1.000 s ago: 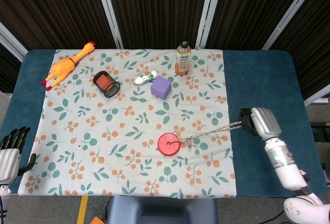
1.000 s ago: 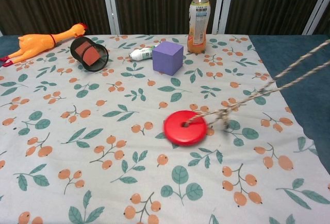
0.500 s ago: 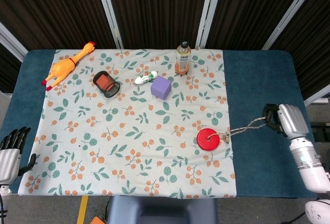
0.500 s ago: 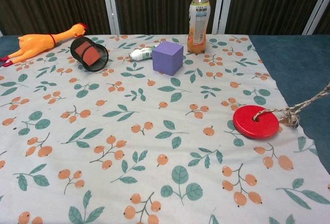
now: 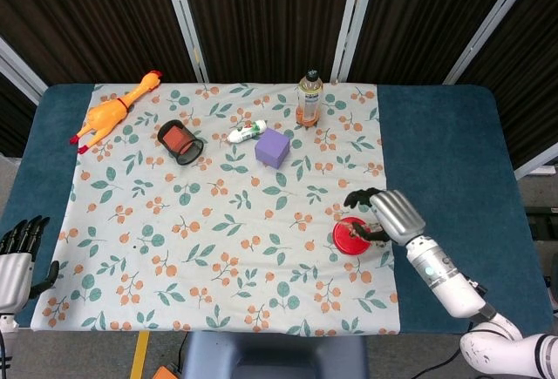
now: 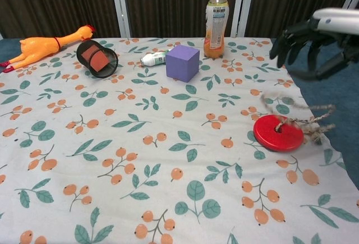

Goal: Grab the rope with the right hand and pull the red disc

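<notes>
Dark curtains back a blue bench (image 5: 440, 135) under a floral cloth (image 5: 174, 248). One red disc (image 5: 351, 236) sits near the cloth's right edge, its single rope (image 6: 305, 122) lying slack beside it, seemingly let go. The right hand (image 5: 384, 213) hovers above, fingers (image 6: 286, 41) apart, holding nothing. The left hand (image 5: 16, 261) idles at the front-left corner, fingers apart.

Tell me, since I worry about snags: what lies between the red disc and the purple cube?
Only bare floral cloth lies between the red disc and the purple cube; both the chest and head views show it.
</notes>
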Robot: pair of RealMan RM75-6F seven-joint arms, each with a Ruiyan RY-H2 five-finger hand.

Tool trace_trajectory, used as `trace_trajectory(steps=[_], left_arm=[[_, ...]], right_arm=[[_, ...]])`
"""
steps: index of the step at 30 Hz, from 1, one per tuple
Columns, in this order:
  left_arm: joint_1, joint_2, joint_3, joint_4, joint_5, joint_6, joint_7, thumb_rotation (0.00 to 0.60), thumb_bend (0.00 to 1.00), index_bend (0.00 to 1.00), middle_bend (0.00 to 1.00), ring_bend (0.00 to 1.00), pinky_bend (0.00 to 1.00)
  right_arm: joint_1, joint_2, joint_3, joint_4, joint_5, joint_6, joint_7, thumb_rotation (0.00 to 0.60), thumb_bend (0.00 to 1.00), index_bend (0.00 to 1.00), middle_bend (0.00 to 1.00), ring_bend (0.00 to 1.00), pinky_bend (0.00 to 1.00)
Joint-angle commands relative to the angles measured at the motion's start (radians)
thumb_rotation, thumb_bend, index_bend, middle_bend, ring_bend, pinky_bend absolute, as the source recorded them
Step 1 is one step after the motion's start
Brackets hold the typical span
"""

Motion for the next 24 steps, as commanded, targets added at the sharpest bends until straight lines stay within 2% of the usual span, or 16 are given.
trace_trajectory(steps=[1,4,9,13,17,20,24], left_arm=[[0.002,-0.001,0.001,0.008,-0.004,-0.003,-0.006,0.600,0.46,0.00,0.06,0.02,0.13],[0.001,-0.003,-0.002,0.013,-0.006,-0.003,-0.013,0.600,0.46,0.00,0.06,0.02,0.13],[0.001,-0.001,-0.003,0.009,0.003,0.005,-0.020,0.600,0.46,0.00,0.06,0.02,0.13],[0.002,0.013,-0.001,-0.006,0.009,0.007,-0.027,0.600,0.46,0.00,0.06,0.02,0.13],[0.007,0.022,-0.006,-0.012,0.002,0.012,-0.042,0.600,0.46,0.00,0.06,0.02,0.13],[0.009,0.022,0.002,-0.012,0.003,0.004,-0.043,0.600,0.46,0.00,0.06,0.02,0.13],[0.006,0.017,0.005,-0.009,0.005,-0.003,-0.041,0.600,0.46,0.00,0.06,0.02,0.13]], right_arm=[[0.037,0.006,-0.032,-0.044,0.099,0.014,-0.289,0.600,0.00,0.00,0.00,0.00,0.00],[0.012,0.018,-0.025,-0.078,0.110,0.073,-0.312,0.600,0.00,0.00,0.00,0.00,0.00],[-0.103,0.058,-0.064,-0.078,0.008,0.265,-0.324,0.600,0.00,0.00,0.00,0.00,0.00],[-0.220,0.053,-0.111,0.012,-0.057,0.436,-0.353,0.600,0.00,0.00,0.00,0.00,0.00],[-0.330,0.002,-0.148,0.155,-0.119,0.585,-0.323,0.600,0.00,0.00,0.00,0.00,0.00],[-0.399,-0.039,-0.162,0.235,-0.124,0.654,-0.289,0.600,0.00,0.00,0.00,0.00,0.00],[-0.459,-0.062,-0.178,0.286,-0.122,0.687,-0.258,0.600,0.00,0.00,0.00,0.00,0.00]])
